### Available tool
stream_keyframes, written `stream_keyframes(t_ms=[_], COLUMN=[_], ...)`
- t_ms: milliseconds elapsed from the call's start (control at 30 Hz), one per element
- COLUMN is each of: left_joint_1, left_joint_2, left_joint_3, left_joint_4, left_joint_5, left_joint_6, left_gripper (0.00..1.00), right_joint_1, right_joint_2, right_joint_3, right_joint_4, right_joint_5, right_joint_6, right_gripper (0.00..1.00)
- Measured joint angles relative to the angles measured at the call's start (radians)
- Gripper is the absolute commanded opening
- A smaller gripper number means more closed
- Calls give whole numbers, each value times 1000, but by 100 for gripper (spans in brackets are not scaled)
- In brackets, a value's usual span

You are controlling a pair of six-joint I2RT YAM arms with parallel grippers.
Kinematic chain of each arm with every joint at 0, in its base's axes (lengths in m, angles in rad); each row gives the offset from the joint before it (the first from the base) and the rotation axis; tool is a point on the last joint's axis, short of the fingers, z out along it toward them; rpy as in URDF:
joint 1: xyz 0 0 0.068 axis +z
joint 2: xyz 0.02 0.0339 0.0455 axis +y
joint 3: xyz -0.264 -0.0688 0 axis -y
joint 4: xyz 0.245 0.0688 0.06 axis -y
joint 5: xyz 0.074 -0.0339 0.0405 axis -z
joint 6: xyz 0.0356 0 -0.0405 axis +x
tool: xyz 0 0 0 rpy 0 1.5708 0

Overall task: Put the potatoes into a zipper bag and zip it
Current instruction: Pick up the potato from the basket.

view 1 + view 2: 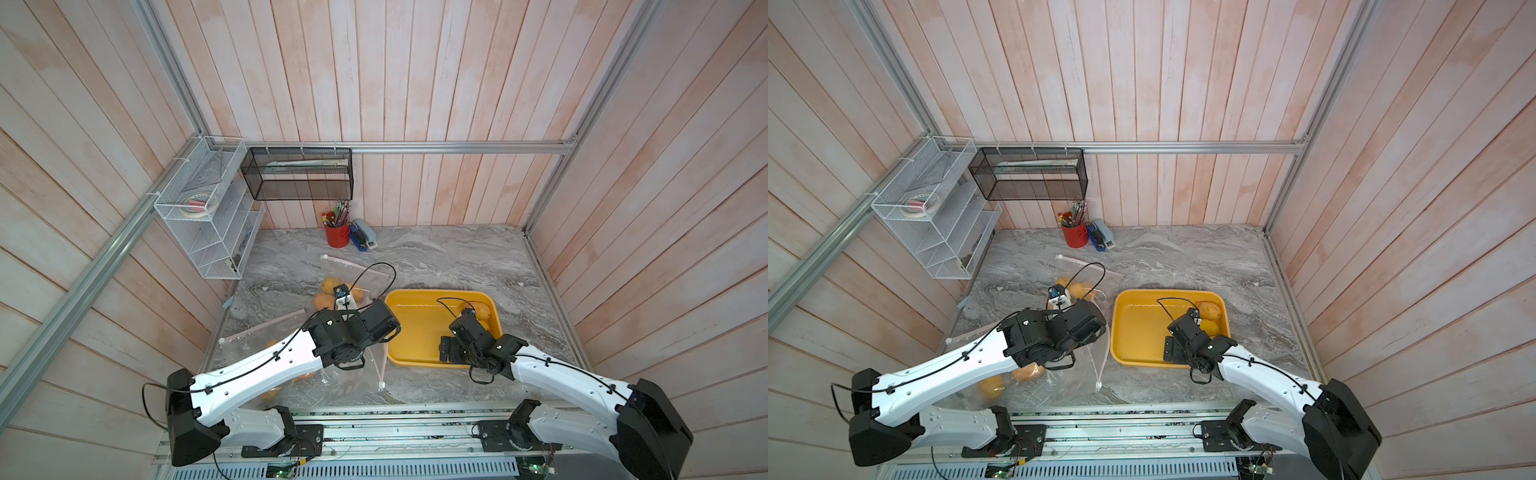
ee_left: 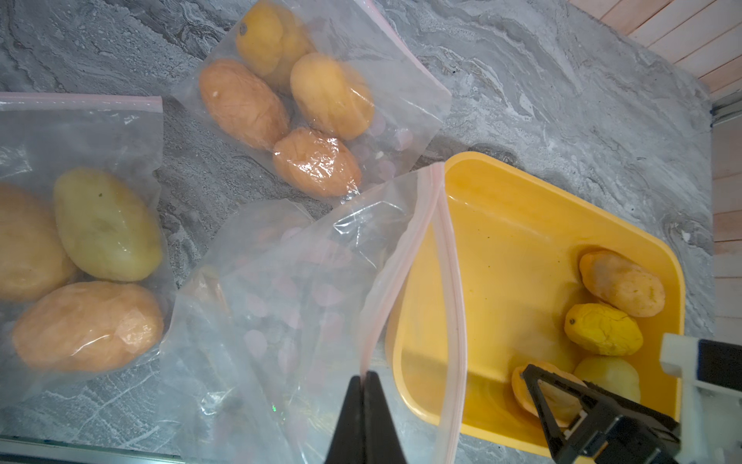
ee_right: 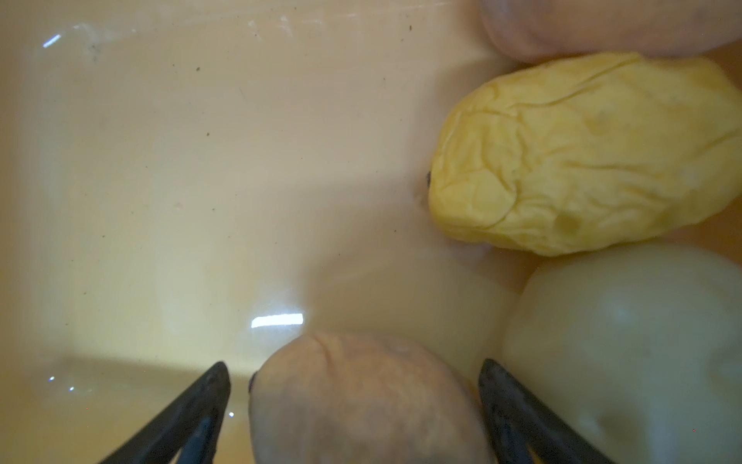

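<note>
- Holding station: left gripper [image 2: 366, 377], jaws pressed together on the pink zip strip of an empty zipper bag [image 2: 281, 305]. The bag's mouth is lifted and gaping just beside the yellow tray [image 2: 502, 241], apparently to keep the transfer short.
- Right gripper [image 3: 353, 367]: jaws apart, straddling an orange-brown potato [image 3: 361, 409] on the tray floor, not yet closed on it.
- Four potatoes [image 2: 602, 329] in the tray, crowded into one corner.
- Two filled bags [image 2: 321, 100] [image 2: 80, 241] on the tabletop [image 2: 562, 100], set clear of the tray, holding the other potatoes.
</note>
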Motion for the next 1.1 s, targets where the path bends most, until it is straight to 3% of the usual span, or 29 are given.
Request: stream_keyframes(t_ms=[233,567,833,1100], left_joint_1=[0,0,0,0], left_joint_2=[-4,-27,-39,-39], left_joint_3=[-2,-31,-35,-45], left_joint_4=[1,48,91,167], left_joint_5=[0,15,31,82], left_joint_6=[4,45,86,163], left_gripper=[0,0,0,0], right_joint_1=[-35,-36,-28,131], right_joint_2=[-5,-128,-222,-211], right_joint_3=[-10,-1,103,197], right_joint_4=[29,20,39,180], right_joint_5=[-45,-72,-154,-216], right_joint_6=[-23,-22,-24,-24], right_gripper=[67,59,54,52])
